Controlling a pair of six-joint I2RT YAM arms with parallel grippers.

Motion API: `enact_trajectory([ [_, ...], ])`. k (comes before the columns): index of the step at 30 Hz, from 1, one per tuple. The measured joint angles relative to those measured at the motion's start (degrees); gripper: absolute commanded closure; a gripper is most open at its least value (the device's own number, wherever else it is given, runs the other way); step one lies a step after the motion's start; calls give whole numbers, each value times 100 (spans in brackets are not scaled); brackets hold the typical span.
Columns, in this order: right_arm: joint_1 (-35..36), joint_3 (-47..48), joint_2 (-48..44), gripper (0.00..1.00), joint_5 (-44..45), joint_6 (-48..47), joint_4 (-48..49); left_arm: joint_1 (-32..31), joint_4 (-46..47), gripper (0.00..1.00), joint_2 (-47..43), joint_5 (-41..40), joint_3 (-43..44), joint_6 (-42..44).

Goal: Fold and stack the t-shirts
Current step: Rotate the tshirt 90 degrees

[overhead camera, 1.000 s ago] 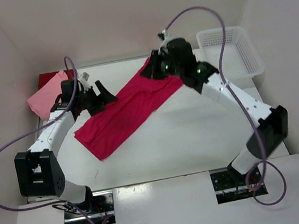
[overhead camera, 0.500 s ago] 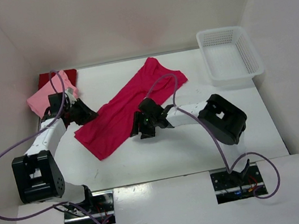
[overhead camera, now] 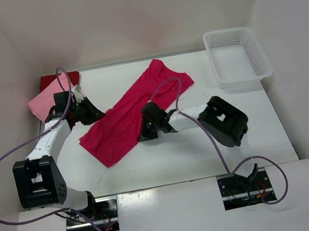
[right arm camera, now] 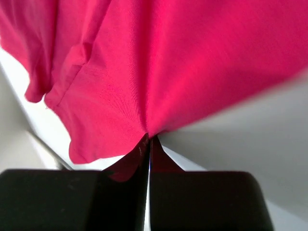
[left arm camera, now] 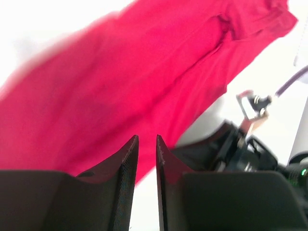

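The bright magenta t-shirt [overhead camera: 131, 116] lies spread in a diagonal band across the table. It fills most of the left wrist view [left arm camera: 144, 67] and the right wrist view [right arm camera: 183, 57]. My right gripper [right arm camera: 148, 136] is shut on its near hem, and the cloth puckers into the fingertips; from above, the right gripper [overhead camera: 145, 132] sits at the shirt's front edge. My left gripper [overhead camera: 93, 112] hovers at the shirt's far-left edge. In its own wrist view the left gripper [left arm camera: 147, 137] has its jaws a narrow gap apart with nothing between them. The light pink shirt [overhead camera: 45, 101] and dark red shirt [overhead camera: 56, 80] lie at back left.
A white mesh basket [overhead camera: 238, 57] stands at the back right. The right arm [left arm camera: 240, 149] with its purple cable [overhead camera: 167, 86] stretches low across the table's middle. White walls close in the left, back and right sides.
My right arm swung from the shirt's far end to its near hem, opened, then shut on it. My left gripper narrowed from wide open and shifted slightly left.
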Motion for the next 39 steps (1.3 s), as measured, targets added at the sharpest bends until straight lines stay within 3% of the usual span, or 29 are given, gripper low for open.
enact_trajectory([
  [5, -278, -1416, -1392, 100, -234, -713, -726, -380, 122, 60, 415, -101, 540, 15],
  [7, -621, -1823, -1923, 99, -413, -1088, -1174, -603, 229, 47, 780, -155, 802, 37],
  [8, -828, -1974, -2140, 96, -487, -1261, -1370, -721, 251, 42, 997, -184, 946, 61],
  [10, -1266, -2194, -2487, 72, -610, -1528, -1753, -968, 275, 31, 1504, -208, 1318, 133],
  [12, -1637, -2286, -2769, 61, -636, -1722, -2094, -1180, 315, 28, 2055, -223, 1735, 164],
  [21, -2457, -2253, -3536, 57, -1054, -2155, -2389, -1626, 354, 26, 4179, -339, 3652, 195],
  [25, -2500, -2249, -3591, 57, -1161, -2177, -2391, -1633, 350, 37, 5075, -256, 4754, 186],
  [29, -2500, -2245, -3595, 57, -1237, -2170, -2385, -1698, 317, 62, 5853, -149, 5877, 208],
  [30, -2509, -2243, -3595, 57, -1252, -2170, -2382, -1733, 310, 75, 6059, -120, 6175, 210],
  [34, -2579, -2236, -3593, 57, -1296, -2181, -2376, -1840, 323, 99, 6706, 188, 7047, -24],
  [39, -2859, -2192, -3488, 56, -1300, -2297, -2374, -1853, 444, 100, 6992, 238, 7440, -474],
])
